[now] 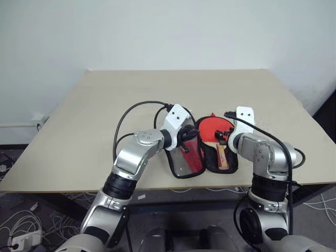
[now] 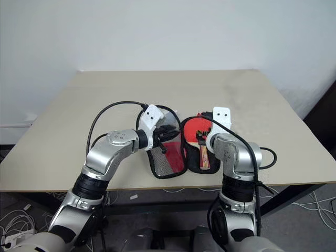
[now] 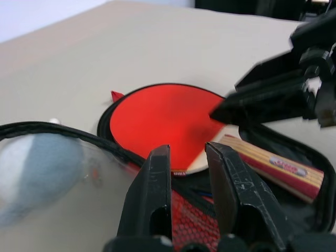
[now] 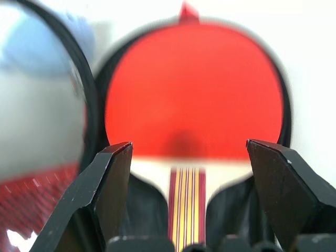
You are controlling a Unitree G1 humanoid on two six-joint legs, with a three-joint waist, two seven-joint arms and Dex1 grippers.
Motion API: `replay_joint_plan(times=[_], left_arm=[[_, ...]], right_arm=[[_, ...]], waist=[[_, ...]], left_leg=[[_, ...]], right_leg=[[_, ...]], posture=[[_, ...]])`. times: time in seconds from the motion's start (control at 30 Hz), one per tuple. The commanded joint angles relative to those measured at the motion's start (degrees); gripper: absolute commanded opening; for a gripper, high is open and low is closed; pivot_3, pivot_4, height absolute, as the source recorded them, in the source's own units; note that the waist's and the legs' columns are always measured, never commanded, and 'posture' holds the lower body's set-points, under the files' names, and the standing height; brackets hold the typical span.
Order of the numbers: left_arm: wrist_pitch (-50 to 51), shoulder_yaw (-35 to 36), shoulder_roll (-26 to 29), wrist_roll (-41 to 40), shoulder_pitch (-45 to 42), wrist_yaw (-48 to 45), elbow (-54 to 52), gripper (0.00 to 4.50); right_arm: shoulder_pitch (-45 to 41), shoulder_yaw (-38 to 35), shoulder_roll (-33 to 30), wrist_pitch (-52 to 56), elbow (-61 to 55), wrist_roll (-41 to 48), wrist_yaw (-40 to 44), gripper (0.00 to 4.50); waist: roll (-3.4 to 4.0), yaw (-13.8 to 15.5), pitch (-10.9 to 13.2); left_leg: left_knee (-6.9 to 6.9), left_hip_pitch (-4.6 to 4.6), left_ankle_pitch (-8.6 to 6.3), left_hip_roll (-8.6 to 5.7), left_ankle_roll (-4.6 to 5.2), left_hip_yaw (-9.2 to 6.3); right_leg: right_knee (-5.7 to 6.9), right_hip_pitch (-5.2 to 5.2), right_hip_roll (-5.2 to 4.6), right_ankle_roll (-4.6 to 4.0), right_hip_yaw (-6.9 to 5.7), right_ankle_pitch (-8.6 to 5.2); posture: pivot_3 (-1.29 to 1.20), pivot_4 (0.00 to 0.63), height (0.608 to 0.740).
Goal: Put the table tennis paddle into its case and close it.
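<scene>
- The case lies open on the table, near the front edge, at about 6 o'clock of the tabletop.
- The case has two halves side by side: a lid half with a clear plastic panel at 9 o'clock, and a black-lined base half at 3 o'clock.
- The table tennis paddle lies flat in the base half, red face up.
- The paddle's striped wooden handle points to 6 o'clock, toward the robot; the round head sits at 12 o'clock.
- The left gripper sits at the lid half's rim, where the two halves meet. Its fingers stand close together with a narrow gap; whether they pinch the rim cannot be told.
- The right gripper hangs above the paddle's handle. Its two fingers stand wide apart, one on each side of the handle, holding nothing.
- Loose cables lie on the floor beneath the table.
</scene>
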Motion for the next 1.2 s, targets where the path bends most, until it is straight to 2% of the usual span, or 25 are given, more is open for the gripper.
replay_joint_plan(times=[0.03,0.07,0.17,0.23,0.43,0.63,0.73,0.97,1.1,1.2], left_arm=[[1.96,4.67,-1.26,-1.91,-3.6,2.56,0.42,1.05],[2.32,5.07,-1.14,-1.82,-4.07,2.79,0.8,1.05],[2.49,5.81,-0.1,-2.05,-4.68,2.61,0.66,0.54],[2.47,5.39,1.17,-1.91,-4.61,1.93,0.03,0.03],[4.94,9.02,4.59,-2.45,-6.26,3.09,1.67,0.03],[4.43,14.51,13.47,-5.19,-7.37,-2.99,6.73,0.03],[1.83,15.82,17.67,-5.13,-7.9,-6.2,11.15,0.59],[-4.05,12.29,24.46,-0.37,-8.66,-10.8,22.22,2.95],[-9.53,8.83,24.99,4.6,-9.66,-10.78,30.71,2.95],[-11.78,5.67,22.98,6.41,-10.7,-13.5,36.5,2.95]], right_arm=[[-2.86,-3.16,-0.55,-4.82,-0.61,0.87,-0.22,3.75],[-3.27,-4.35,-0.72,-6.12,0.42,0.87,-0.55,3.75],[-4.22,-7.19,-1.83,-10.26,3.63,0.77,-1.6,3.79],[-4.56,-8.22,-2.43,-12.13,5.11,0.85,-2.32,3.79],[-3.74,-7.28,-8.5,-16.45,13.01,1.22,-0.11,3.79],[-1.04,-1.52,-17.67,-19.39,18.05,2.94,9.85,3.79],[-1.18,-0.78,-20.1,-21.2,20.6,2.53,11.17,3.79],[-3.02,-1.18,-21.63,-23.71,24.6,2.72,10.98,3.79],[-2.92,-0.34,-22.37,-23.5,25.01,2.77,11.76,3.79],[-1.66,2.29,-24.65,-23.11,23.72,4.7,17.46,3.79]], waist=[[0.0,-0.02,0.0],[0.0,-0.02,0.0],[0.0,0.01,0.0],[0.0,-0.01,0.0],[0.0,-0.06,0.0],[0.01,-0.11,0.0],[0.01,-0.08,0.0],[0.0,0.01,0.01],[0.0,0.02,0.01],[-0.01,0.02,0.01]], left_leg=[[0.01,0.0,0.0,-0.05,0.0,0.0],[0.01,0.0,0.0,-0.08,0.0,-0.01],[0.01,0.01,0.0,-0.13,0.0,0.01],[0.01,0.01,0.0,-0.16,0.0,0.04],[0.01,0.02,0.01,-0.17,-0.01,0.05],[-0.02,0.07,0.01,-0.16,0.0,0.02],[-0.01,0.08,0.01,-0.16,0.0,0.04],[-0.01,0.06,0.0,-0.19,0.0,0.03],[-0.02,0.07,0.01,-0.18,-0.01,0.04],[-0.05,0.06,0.0,-0.19,0.0,0.03]], right_leg=[[0.0,0.01,0.0,0.0,0.0,0.0],[0.0,0.01,0.0,0.01,0.0,0.0],[-0.01,0.03,0.0,0.01,-0.01,0.0],[-0.02,0.07,-0.01,0.01,-0.04,0.0],[-0.01,0.08,-0.01,0.01,-0.04,0.0],[-0.01,0.07,0.01,0.24,0.0,-0.16],[-0.01,0.09,0.0,0.25,-0.02,-0.17],[-0.04,0.1,-0.05,0.24,-0.05,-0.18],[-0.03,0.08,-0.05,0.24,-0.04,-0.18],[-0.04,0.04,-0.08,0.22,-0.03,-0.18]], posture=[[0.0,0.0,0.724],[0.0,0.0,0.724],[0.0,0.0,0.724],[0.0,0.0,0.724],[0.0,0.0,0.724],[0.0,0.0,0.724],[0.0,0.0,0.724],[0.0,0.0,0.724],[0.0,0.0,0.724],[0.0,0.0,0.724]])
